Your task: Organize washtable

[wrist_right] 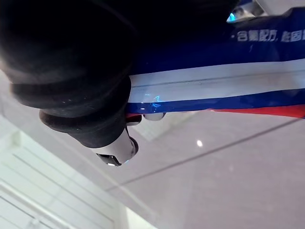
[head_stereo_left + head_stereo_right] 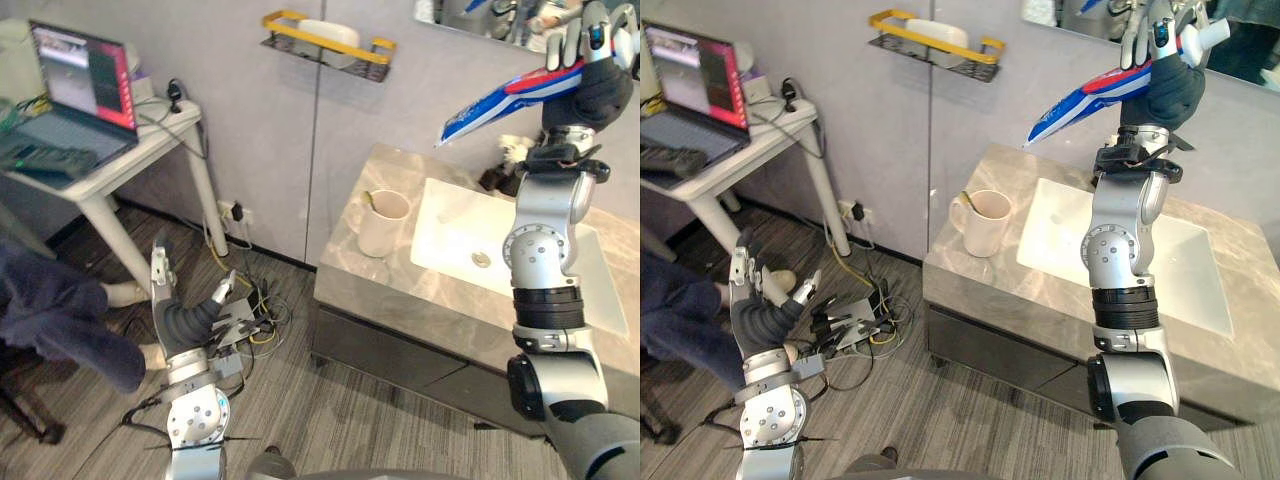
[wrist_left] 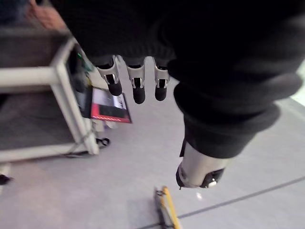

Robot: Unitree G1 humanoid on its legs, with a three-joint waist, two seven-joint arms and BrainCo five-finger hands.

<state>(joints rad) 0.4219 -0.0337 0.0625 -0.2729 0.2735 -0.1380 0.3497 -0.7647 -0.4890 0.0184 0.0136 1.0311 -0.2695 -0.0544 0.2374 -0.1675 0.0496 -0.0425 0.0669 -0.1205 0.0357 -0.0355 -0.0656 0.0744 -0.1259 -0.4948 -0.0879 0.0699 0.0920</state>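
The toothpaste tube (image 2: pixel 500 105) is being held high above the washtable (image 2: pixel 370 292), the robot's right hand (image 2: pixel 590 55) curling its fingers round the cap end, so the tidying appears to be in mid-carry with the tube not yet put away. A cream mug (image 2: pixel 383 225) is standing on the counter beside the basin (image 2: pixel 450 240), below a yellow wall rack (image 2: pixel 325 45). The left hand (image 2: pixel 190 320) is hanging low over the floor, fingers straight, holding nothing.
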